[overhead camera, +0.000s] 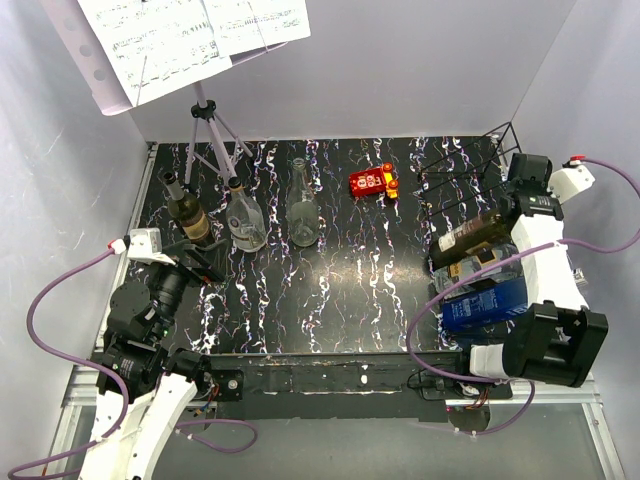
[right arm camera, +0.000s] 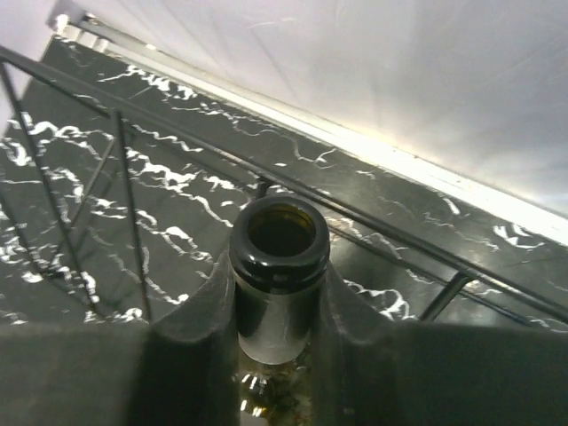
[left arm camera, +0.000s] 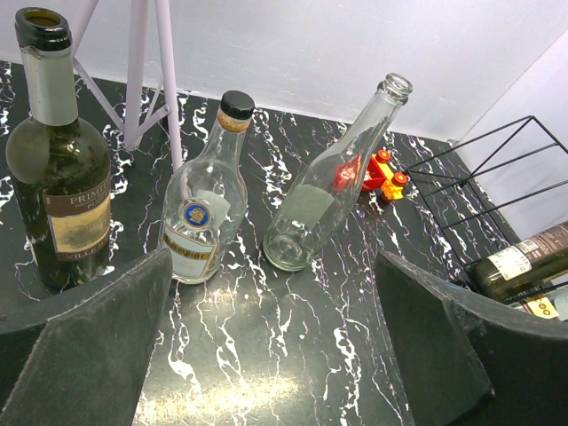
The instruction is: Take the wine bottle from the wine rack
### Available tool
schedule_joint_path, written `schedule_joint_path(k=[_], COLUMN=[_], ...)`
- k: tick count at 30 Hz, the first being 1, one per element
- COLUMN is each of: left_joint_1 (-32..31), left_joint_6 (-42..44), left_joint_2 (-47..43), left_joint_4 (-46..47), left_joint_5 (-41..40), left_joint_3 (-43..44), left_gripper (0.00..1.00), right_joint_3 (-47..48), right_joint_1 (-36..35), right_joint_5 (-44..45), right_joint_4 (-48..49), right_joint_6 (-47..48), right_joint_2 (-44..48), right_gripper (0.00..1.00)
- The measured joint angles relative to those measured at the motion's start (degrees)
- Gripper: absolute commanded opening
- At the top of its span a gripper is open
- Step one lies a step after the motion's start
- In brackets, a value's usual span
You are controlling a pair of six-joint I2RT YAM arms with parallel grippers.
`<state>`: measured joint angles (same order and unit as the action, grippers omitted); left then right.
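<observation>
The black wire wine rack (overhead camera: 470,165) stands at the right side of the table. A dark wine bottle (overhead camera: 478,229) with a pale label lies across it, neck toward the right. My right gripper (overhead camera: 518,208) is shut on that neck. In the right wrist view the open bottle mouth (right arm camera: 279,235) sticks out between my fingers (right arm camera: 195,311), with rack bars (right arm camera: 124,169) behind. My left gripper (left arm camera: 273,293) is open and empty above the tabletop at the left, near three upright bottles. The rack (left arm camera: 497,155) and the dark bottle (left arm camera: 524,264) show at the right of the left wrist view.
A dark labelled bottle (overhead camera: 187,212), a corked clear bottle (overhead camera: 243,215) and an empty clear bottle (overhead camera: 303,210) stand at the back left. A red toy (overhead camera: 372,182) sits mid-back. A blue bottle (overhead camera: 485,305) lies under the right arm. A music stand tripod (overhead camera: 205,120) is at the back left.
</observation>
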<state>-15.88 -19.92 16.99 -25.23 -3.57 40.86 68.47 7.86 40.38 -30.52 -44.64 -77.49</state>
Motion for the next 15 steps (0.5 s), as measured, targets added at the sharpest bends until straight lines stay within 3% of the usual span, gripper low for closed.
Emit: schedule_joint_path(k=[15], left_joint_1=[0.00], left_joint_6=[0.00], left_joint_2=[0.07], left_joint_4=[0.00], left_joint_5=[0.00], left_joint_3=[0.00], left_gripper=[0.98], right_joint_3=[-6.21], right_joint_1=[-3.56], right_joint_5=[-4.07], right_joint_4=[14.12], right_joint_6=[14.95], right_joint_2=[7.08], right_gripper=[0.01])
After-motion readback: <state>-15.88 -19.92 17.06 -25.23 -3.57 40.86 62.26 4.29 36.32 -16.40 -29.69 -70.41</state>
